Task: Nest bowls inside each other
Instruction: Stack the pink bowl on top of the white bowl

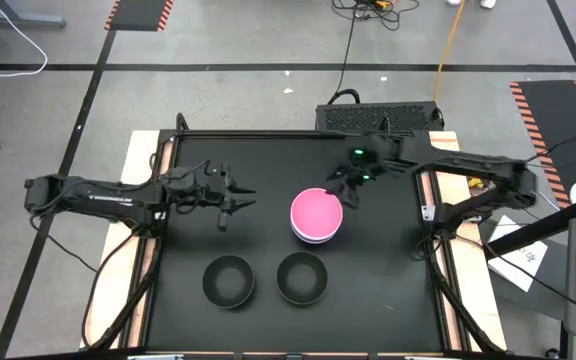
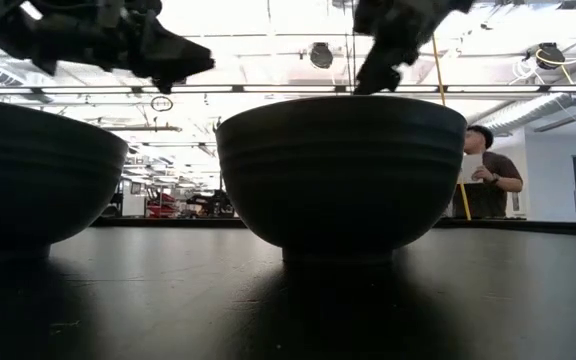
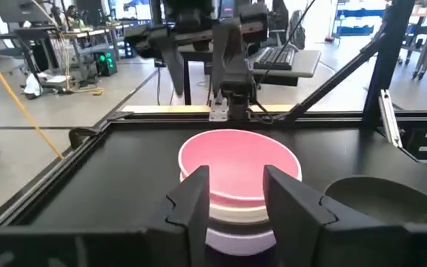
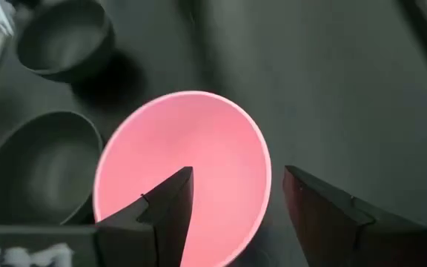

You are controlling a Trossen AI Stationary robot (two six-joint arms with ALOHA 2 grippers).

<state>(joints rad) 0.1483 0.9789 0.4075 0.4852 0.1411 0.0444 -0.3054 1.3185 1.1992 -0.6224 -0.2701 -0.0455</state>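
Note:
A pink bowl (image 1: 317, 211) sits on top of a nested stack at the table's middle. In the left wrist view the pink bowl (image 3: 239, 165) rests in a white bowl (image 3: 236, 213), and that in a lavender bowl (image 3: 237, 239). Two black bowls (image 1: 228, 281) (image 1: 302, 277) stand apart on their bases near the table's near edge. No third black bowl shows on its own. My right gripper (image 1: 341, 187) is open just above the stack's far right rim, one finger over the pink bowl (image 4: 184, 167). My left gripper (image 1: 240, 199) is open, left of the stack, pointing at it.
The black table (image 1: 388, 290) has a raised frame around it. Free room lies on the table's far half and to the right of the black bowls. In the low view the black bowls (image 2: 340, 170) (image 2: 28, 180) fill the foreground; a person (image 2: 488, 175) stands in the room behind.

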